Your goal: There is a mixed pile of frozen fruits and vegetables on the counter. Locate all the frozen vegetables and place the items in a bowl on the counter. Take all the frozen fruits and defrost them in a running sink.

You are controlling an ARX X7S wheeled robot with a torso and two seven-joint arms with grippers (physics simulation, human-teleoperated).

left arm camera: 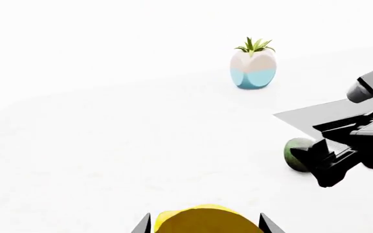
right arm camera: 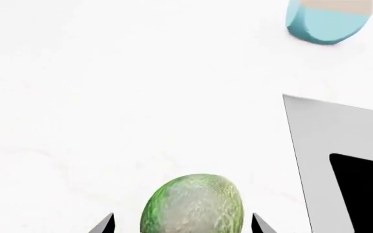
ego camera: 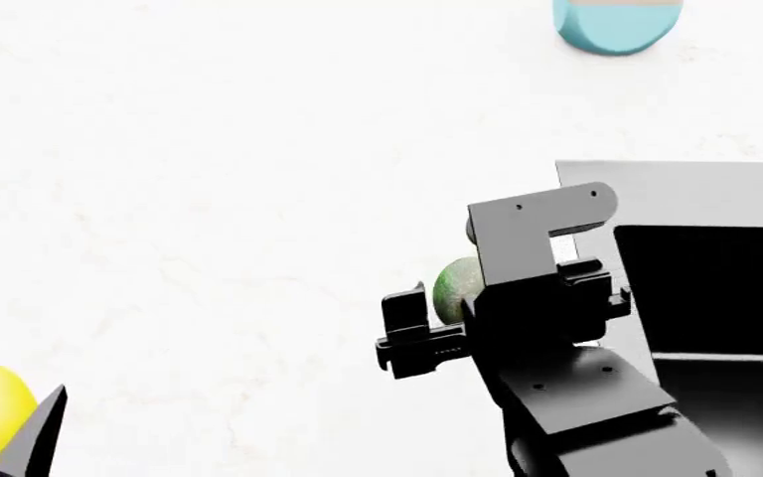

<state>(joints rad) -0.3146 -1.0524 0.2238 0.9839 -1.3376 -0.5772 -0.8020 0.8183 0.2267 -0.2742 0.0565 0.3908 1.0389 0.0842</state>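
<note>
Risk: your right gripper [right arm camera: 182,224] has its jaws spread around the mottled dark green oval lump [right arm camera: 193,204], resting on the white surface [ego camera: 223,199] beside the black sink's grey rim [ego camera: 699,194]. Close off-centre and it may roll sinkward. Left gripper [left arm camera: 206,228] jaws flank the smooth yellow oval [left arm camera: 203,219]; grip uncertain.

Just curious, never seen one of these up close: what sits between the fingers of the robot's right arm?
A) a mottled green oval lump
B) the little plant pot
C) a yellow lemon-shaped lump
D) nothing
A: the right wrist view shows the green lump between the two dark fingers.
</note>
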